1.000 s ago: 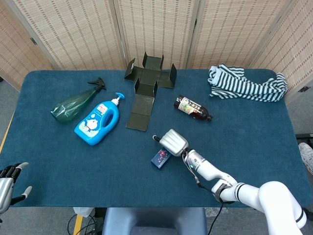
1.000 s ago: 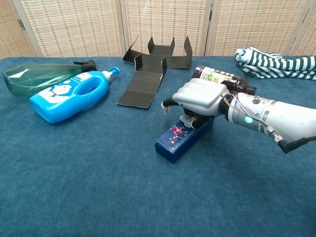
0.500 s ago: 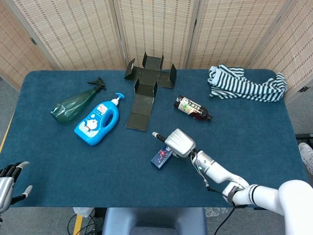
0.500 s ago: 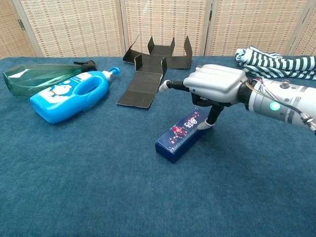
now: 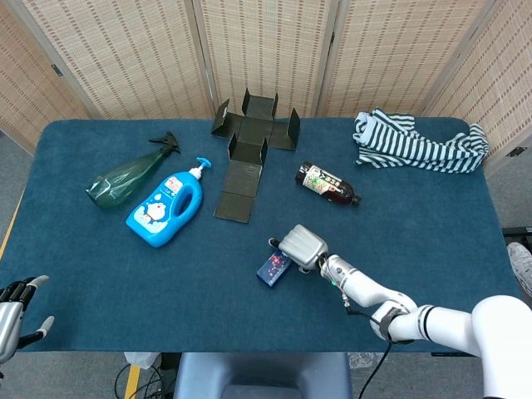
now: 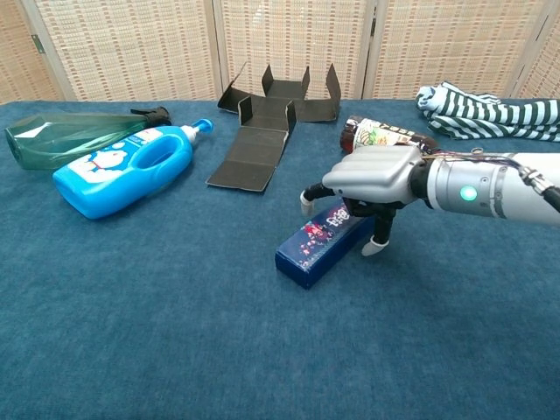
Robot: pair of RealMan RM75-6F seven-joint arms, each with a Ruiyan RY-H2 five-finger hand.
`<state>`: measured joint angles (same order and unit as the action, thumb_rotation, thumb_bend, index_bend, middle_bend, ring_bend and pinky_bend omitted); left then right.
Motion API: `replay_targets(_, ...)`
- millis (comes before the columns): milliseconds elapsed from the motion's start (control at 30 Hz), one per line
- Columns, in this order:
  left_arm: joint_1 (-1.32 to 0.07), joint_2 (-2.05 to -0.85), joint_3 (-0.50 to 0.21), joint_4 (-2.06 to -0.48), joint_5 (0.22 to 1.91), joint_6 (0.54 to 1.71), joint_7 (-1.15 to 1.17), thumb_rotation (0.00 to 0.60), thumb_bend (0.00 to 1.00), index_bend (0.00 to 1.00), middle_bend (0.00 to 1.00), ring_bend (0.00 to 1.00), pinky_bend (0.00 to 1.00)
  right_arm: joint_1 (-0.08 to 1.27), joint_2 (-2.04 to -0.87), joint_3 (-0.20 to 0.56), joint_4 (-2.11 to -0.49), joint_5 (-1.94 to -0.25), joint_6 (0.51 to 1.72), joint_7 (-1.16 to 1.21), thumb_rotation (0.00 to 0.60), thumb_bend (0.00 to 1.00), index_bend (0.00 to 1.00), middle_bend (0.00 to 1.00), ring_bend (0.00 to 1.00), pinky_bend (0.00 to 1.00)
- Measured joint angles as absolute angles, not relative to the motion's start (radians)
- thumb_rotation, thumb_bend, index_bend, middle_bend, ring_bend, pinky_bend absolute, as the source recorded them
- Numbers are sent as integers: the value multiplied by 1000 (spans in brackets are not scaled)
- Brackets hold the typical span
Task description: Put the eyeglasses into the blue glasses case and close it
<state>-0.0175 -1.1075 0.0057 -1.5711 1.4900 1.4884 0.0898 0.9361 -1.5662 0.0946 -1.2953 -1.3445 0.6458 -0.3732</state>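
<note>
blue glasses case point(image 6: 319, 242): closed, flat on the blue table cover point(image 6: 175, 350), near the middle; its long axis runs on a slant, near end toward the robot's left, far end toward its right and under the right hand; eyeglasses cannot be seen, contents hidden.
left hand point(image 5: 10, 307): at the table's near-left edge in the head view, fingers apart, holding nothing.
green spray bottle point(image 5: 129, 173): lying on its side, nozzle toward the back right.
blue detergent bottle point(image 5: 166, 210): lying just beside the spray bottle, cap toward the back.
black folded box point(image 5: 247, 150): unfolded flat, flaps up at the far end.
right hand point(image 6: 372, 179): palm down over the case's far end, fingers curved downward on either side of it; whether they grip it cannot be told.
brown bottle point(image 6: 383, 135): lying behind the right hand, capped.
striped cloth point(image 5: 420, 141): bunched at the far right.
</note>
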Motion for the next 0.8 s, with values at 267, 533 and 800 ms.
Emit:
replay_targets(267,-19,-1112,5,-1564,1488,1484,84,600,302,227,257,232,300,957,-1584,108,-1280,-1306,644,-387,600,331,542,993,1000,903)
replay_targets(533,-31,-1119,-2,-1557,1492,1476,85,600,303,227,257,232,300,940,-1561,101,-1309,-1282,680,-402,600,175,0,947,1000,903)
replay_targets(800,-60,-1139,-29,-1534,1496,1473,90,600,303,227,257,232,300,838,-1491,87,-1391,-1273,860,-414,600,139,0,798,923,808)
